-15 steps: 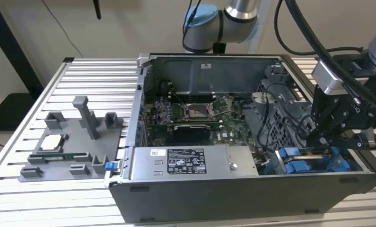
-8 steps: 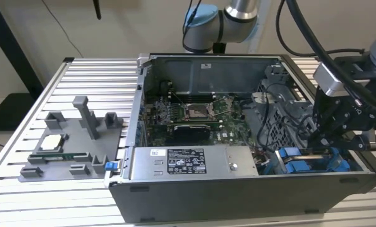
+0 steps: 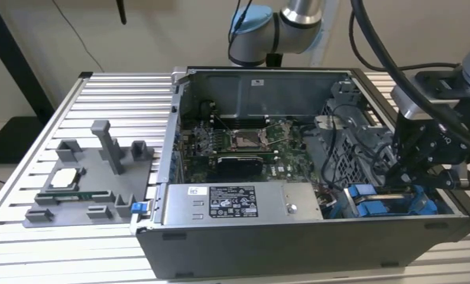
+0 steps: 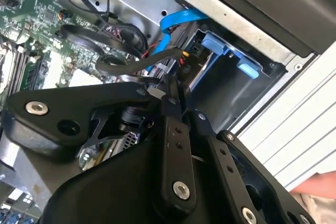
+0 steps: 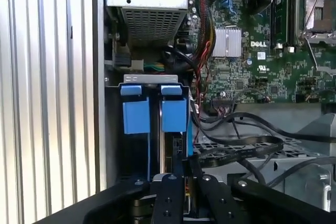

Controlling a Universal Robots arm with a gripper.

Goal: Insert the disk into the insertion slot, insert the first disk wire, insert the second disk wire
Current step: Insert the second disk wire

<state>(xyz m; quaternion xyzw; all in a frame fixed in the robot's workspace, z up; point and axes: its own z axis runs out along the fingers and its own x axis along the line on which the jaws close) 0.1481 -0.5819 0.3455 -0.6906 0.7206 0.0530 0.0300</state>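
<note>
The disk [image 5: 174, 115] stands on edge in the insertion slot [image 5: 149, 78], its blue carrier frame toward the case's open side; in the exterior view the blue frame [image 3: 374, 208] shows at the case's front corner on that view's right. My gripper [image 3: 397, 183] hangs over that bay. Its black fingers [image 5: 169, 195] lie close together at the disk's connector end, and the gripper [image 4: 171, 82] looks shut on the end of a flat black disk wire [image 4: 137, 61]. A blue disk wire [image 4: 176, 20] curves down to the same end of the disk.
The silver power-supply box [image 3: 243, 204] lies beside the bay. The motherboard [image 3: 243, 145] fills the case floor, with loose black cables [image 5: 239, 145] looping over a perforated metal cage. A grey fixture with parts [image 3: 85, 183] stands on the slatted table at the exterior view's left.
</note>
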